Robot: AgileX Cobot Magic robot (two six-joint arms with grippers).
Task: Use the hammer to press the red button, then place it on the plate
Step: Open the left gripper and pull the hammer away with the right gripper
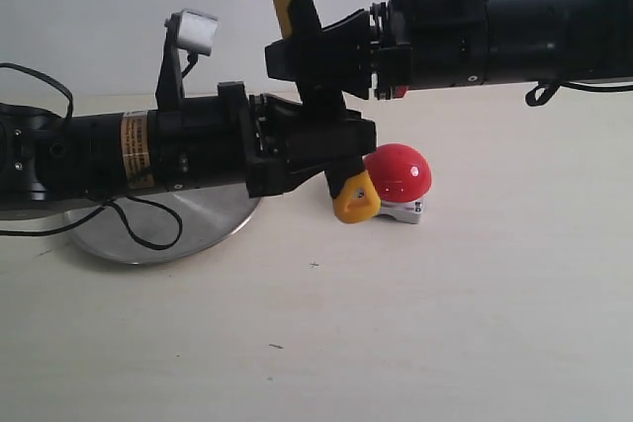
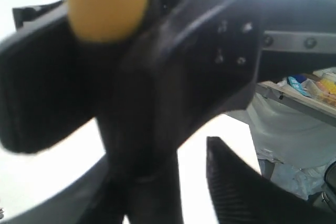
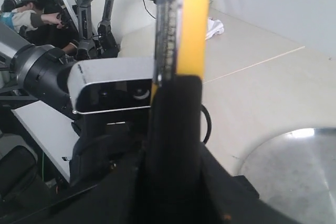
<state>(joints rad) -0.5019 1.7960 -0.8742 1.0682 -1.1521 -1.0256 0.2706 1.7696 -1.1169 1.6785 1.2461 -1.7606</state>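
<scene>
Aloft, the hammer (image 1: 293,9) stood near upright between both arms, its head out of the top of the exterior view and its yellow loop (image 1: 356,197) low. In that view the button (image 1: 398,173) sat just beside the loop, at 3 o'clock from it. The right gripper (image 1: 295,58) was clamped on the upper handle. The left gripper (image 1: 346,150) surrounded the lower handle just above the loop, but its jaws were opening and stood free of the handle. The plate (image 1: 203,219) lay on the table (image 1: 445,323) at 8 o'clock from the loop, partly under the left arm. The step in hand looked like a hand-over between arms, with the button not yet pressed. Done well, it would want the left jaws fully clear of the handle before either arm moved, so the hammer did not twist in the right grip. The loop hung well above the dome, and the press would likely want a straight descent onto the dome's top, not a glancing one
</scene>
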